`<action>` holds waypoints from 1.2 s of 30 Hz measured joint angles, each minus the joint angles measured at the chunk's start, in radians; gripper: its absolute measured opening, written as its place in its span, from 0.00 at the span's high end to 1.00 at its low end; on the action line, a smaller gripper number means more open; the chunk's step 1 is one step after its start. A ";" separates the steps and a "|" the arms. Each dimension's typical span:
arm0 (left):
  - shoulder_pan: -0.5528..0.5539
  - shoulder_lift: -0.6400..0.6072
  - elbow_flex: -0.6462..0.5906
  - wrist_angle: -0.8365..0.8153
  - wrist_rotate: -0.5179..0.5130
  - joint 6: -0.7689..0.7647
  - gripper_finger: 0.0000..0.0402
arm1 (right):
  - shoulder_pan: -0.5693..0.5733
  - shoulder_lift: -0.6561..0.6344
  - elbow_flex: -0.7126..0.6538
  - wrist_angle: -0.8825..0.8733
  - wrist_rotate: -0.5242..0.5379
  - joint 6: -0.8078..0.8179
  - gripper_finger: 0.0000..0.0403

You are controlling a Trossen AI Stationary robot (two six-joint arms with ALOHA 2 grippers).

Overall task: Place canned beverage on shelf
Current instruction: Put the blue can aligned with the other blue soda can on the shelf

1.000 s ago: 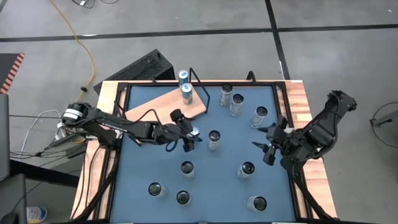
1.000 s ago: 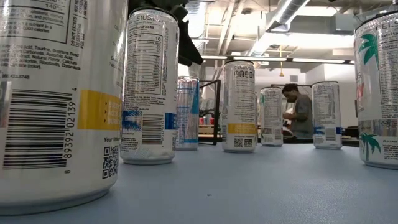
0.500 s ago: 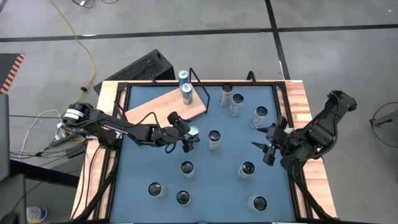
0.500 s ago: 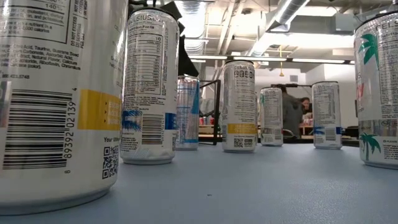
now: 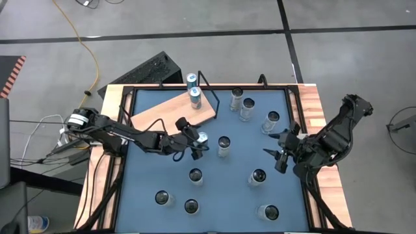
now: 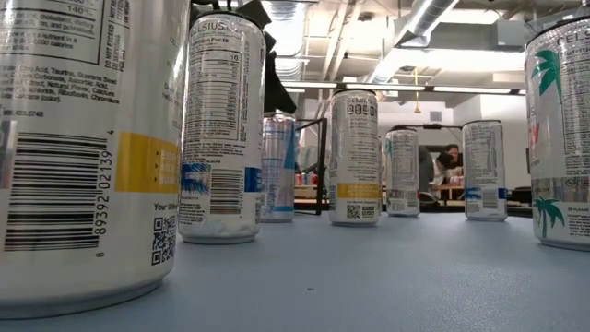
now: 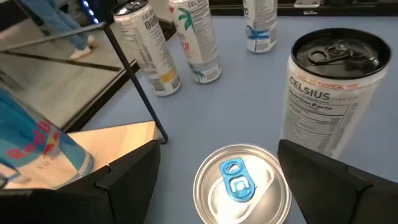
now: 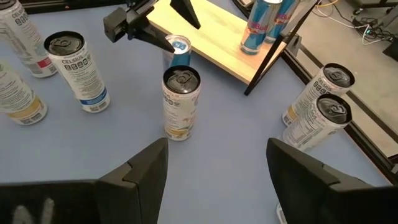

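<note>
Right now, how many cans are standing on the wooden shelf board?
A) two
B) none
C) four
A: the high view shows two blue-topped cans on the shelf by its wire frame; every other can stands on the blue tabletop.

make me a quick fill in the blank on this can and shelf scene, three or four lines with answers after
1. The left gripper has its fingers on either side of a can with a ____ pull tab.
2. The number of cans already standing on the shelf is ____.
3. The right gripper waits with its jaws ____ near the table's right edge.
4. The shelf lies at the table's far ____ corner in the high view.

Answers: blue; two; open; left
</note>
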 joint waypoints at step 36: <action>-0.005 0.051 -0.003 0.005 -0.016 -0.104 0.22 | 0.000 0.000 -0.082 0.012 -0.006 0.051 0.37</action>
